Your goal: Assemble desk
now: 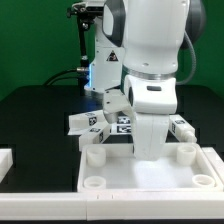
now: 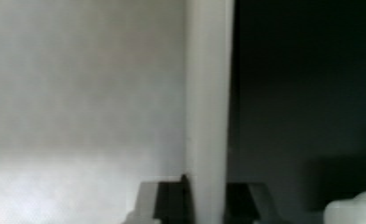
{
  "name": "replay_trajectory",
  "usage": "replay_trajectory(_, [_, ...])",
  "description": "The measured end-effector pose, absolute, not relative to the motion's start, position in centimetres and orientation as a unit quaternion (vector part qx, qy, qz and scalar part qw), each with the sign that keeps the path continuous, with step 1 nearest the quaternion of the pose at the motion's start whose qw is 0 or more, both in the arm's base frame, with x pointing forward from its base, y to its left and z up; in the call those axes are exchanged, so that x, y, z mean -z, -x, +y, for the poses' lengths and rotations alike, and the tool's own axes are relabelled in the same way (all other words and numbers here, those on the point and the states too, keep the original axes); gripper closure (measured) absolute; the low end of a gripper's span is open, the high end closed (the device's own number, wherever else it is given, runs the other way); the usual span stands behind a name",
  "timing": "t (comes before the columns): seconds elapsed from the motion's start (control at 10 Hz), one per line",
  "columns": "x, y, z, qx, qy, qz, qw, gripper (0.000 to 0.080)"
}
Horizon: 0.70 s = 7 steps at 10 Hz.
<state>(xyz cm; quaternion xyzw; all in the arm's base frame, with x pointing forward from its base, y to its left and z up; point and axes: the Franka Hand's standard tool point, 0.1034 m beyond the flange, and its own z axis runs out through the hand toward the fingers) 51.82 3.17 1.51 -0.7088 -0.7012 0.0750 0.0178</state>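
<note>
The desk's white rimmed panel (image 1: 140,175) lies flat at the front of the black table, with round sockets at its corners (image 1: 93,155). My gripper (image 1: 147,152) reaches straight down onto the panel's far rim. In the wrist view the rim (image 2: 206,100) runs as a narrow white strip between the two dark fingers (image 2: 162,202), which press against it from both sides. The gripper (image 2: 206,205) is shut on that rim. The panel's flat face (image 2: 82,110) fills one side of the rim and black table the other. White legs with tags (image 1: 97,123) (image 1: 180,127) lie behind the panel.
A white block (image 1: 6,160) stands at the exterior view's left edge. A black stand with cables (image 1: 85,50) rises behind the arm. A small white part (image 2: 361,200) shows on the black table beside the gripper in the wrist view.
</note>
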Motion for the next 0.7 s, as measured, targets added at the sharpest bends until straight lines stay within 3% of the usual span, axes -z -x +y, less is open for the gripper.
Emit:
replay_trajectory(0.4, [-1.28,-51.82,3.19,-0.077,0.713,-0.696,0.019,0.074])
replay_trajectory(0.5, [-1.22,-51.77,3.18,-0.078,0.713,-0.696,0.019,0.0655])
replay_trajectory(0.6, [-1.21,-51.76,3.17,-0.078,0.713,-0.696,0.019,0.0522])
replay_trajectory(0.7, [-1.2,-51.76,3.17,-0.078,0.713,-0.696,0.019,0.0522])
